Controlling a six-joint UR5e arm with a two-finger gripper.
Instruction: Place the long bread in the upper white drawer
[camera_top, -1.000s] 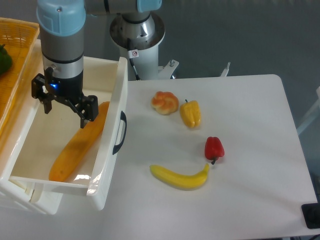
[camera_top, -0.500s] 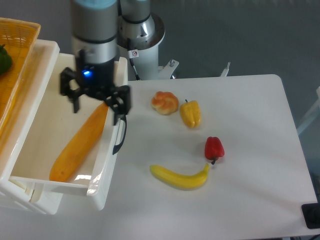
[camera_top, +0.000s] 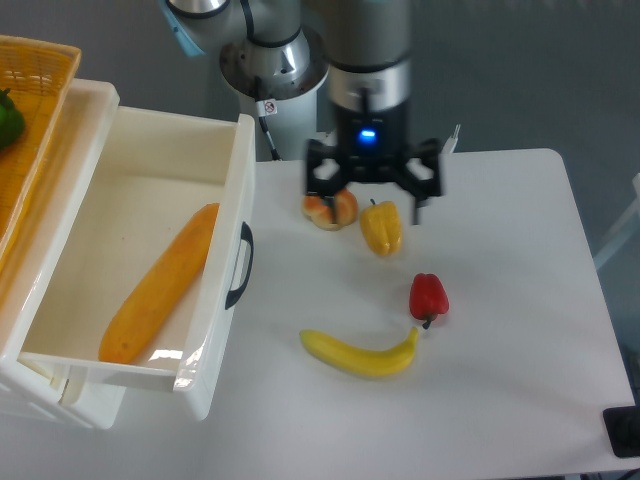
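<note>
- Orange-yellow and smooth, the long bread (camera_top: 160, 285) lies slantwise on the drawer (camera_top: 150, 180) floor, its upper end toward the handle side, its lower end toward the near wall; it has not shifted since the earlier frames.
- The claw (camera_top: 372, 190) has left the drawer: a second ago it hung over the bread, half a second ago over the drawer's right wall, and now it hovers above the white surface (camera_top: 500, 300), over the bun (camera_top: 328, 208) and the yellow pepper (camera_top: 381, 228).
- Its fingers are spread and it grips nothing.
- The drawer is glossy white plastic, deep-walled, with a black curved handle (camera_top: 238, 265).
- The bun is knotted and round; the red pepper (camera_top: 428, 297) is shiny; the banana (camera_top: 362, 354) is curved and smooth.
- A yellow wicker basket (camera_top: 30, 130) sits at the left edge.
</note>
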